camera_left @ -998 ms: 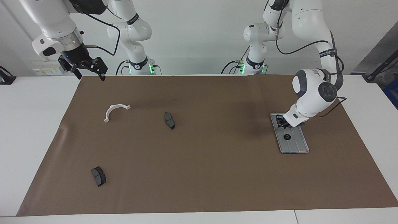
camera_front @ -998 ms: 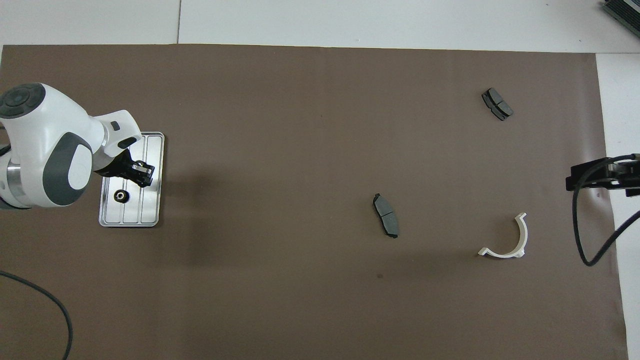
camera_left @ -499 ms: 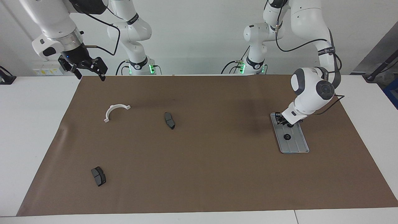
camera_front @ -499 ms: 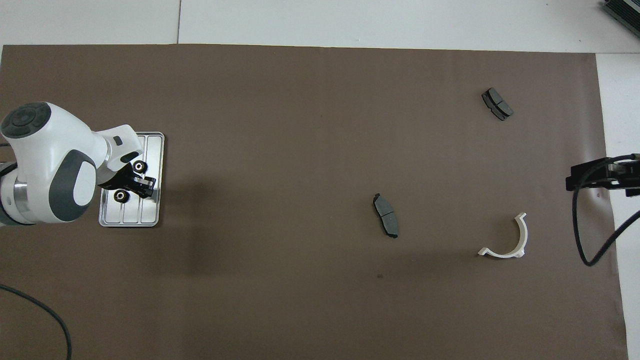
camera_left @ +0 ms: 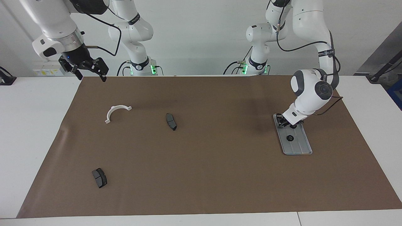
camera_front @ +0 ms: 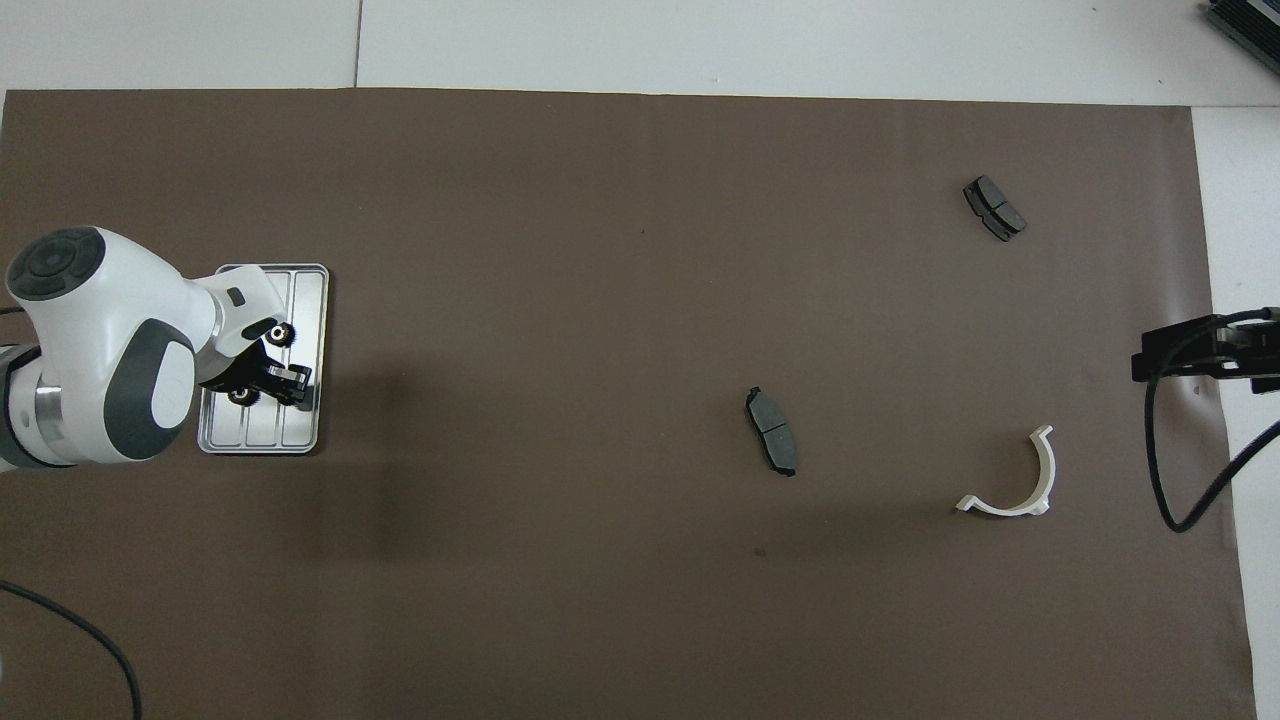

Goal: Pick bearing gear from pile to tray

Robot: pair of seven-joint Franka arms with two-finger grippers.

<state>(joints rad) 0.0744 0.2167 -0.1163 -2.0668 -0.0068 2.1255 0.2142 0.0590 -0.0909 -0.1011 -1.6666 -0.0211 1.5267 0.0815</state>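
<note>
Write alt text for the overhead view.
The left gripper hangs over a silver tray holding two small black gears. Two dark grey pads and a white curved bracket lie scattered toward the right arm's end of the brown mat.

Tray (camera_front: pixel 308 300) partly under left arm

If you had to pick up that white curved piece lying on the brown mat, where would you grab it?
I would probably come straight down on the white curved bracket and pinch across the thin band at the middle of its arc, one finger inside the curve and one outside. It lies flat and open, nothing touching it, and the small flanged ends look awkward to grip. The right gripper, waiting over that end, seems best placed.
</note>
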